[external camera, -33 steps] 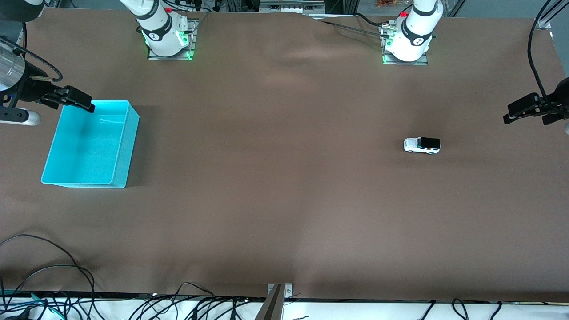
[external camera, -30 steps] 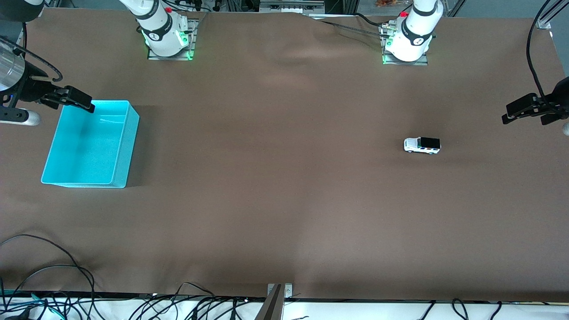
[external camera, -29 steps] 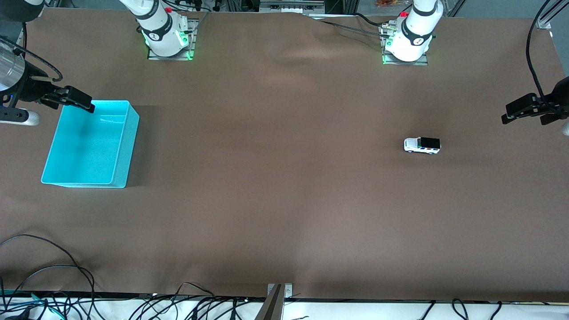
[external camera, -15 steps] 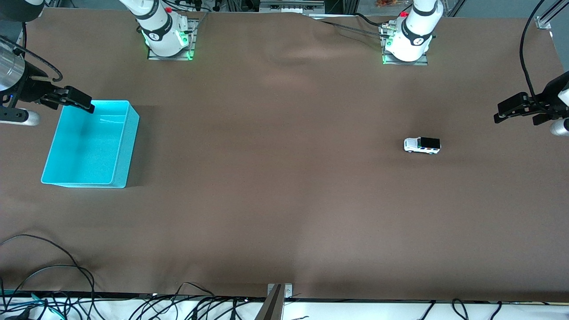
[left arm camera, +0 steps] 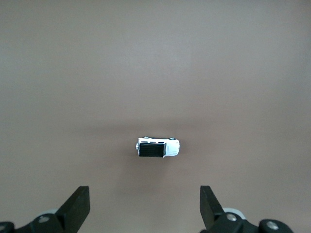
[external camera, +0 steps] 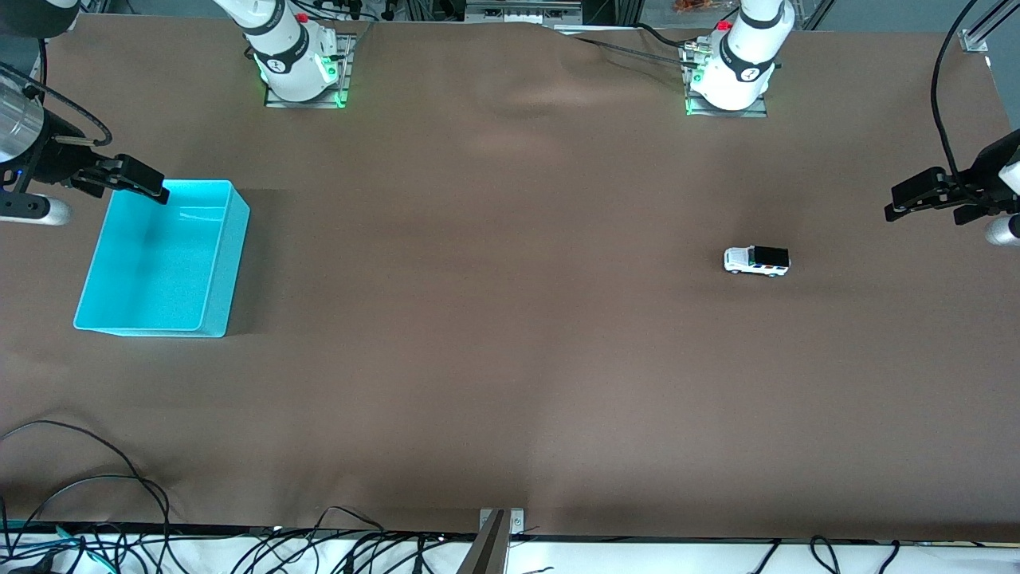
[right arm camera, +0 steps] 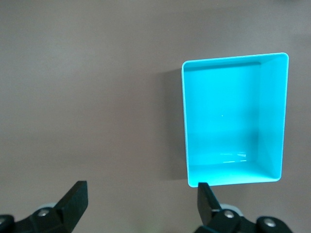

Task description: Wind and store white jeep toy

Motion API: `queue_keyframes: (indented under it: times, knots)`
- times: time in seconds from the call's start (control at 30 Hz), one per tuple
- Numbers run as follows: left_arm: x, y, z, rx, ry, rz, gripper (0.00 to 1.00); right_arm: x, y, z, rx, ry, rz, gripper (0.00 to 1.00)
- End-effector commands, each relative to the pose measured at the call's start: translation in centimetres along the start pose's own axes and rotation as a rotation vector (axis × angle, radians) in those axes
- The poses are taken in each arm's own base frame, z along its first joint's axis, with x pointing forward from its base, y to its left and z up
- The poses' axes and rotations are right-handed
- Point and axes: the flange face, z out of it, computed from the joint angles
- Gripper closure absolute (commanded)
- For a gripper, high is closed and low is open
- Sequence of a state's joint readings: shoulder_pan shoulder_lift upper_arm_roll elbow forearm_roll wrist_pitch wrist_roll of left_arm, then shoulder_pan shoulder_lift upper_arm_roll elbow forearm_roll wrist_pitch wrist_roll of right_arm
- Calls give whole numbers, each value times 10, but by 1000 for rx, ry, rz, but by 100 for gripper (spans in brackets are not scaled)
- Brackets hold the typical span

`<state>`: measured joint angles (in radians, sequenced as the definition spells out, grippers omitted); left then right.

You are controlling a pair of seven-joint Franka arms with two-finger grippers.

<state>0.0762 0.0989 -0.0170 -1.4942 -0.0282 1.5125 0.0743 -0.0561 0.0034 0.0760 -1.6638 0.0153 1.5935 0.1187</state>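
Observation:
The white jeep toy (external camera: 756,261), small with a black roof, stands on the brown table toward the left arm's end; it also shows in the left wrist view (left arm camera: 157,147). My left gripper (external camera: 916,199) hangs open and empty in the air over the table's end, apart from the jeep; its fingertips (left arm camera: 77,204) show wide apart. The cyan bin (external camera: 163,257) stands empty toward the right arm's end and shows in the right wrist view (right arm camera: 234,119). My right gripper (external camera: 143,183) is open and empty over the bin's rim.
The brown cloth table (external camera: 510,335) has a few wrinkles near the arm bases. Cables (external camera: 96,510) lie along the table edge nearest the front camera. A metal bracket (external camera: 498,526) sits at the middle of that edge.
My left gripper has moved a little toward the jeep over the table's end. The right gripper, the jeep and the bin have not moved.

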Motion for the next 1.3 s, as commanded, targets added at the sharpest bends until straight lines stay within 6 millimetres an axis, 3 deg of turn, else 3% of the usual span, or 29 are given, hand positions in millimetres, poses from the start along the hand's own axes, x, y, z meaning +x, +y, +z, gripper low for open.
queue_keyframes:
  times: [0.0, 1.27]
  knots:
    - [-3, -1, 0, -31, -5, 13, 0, -2, 0, -8, -14, 17, -18, 0]
    - [3, -5, 11, -27, -24, 1, 0, -1, 0, -8, -14, 20, -18, 0]
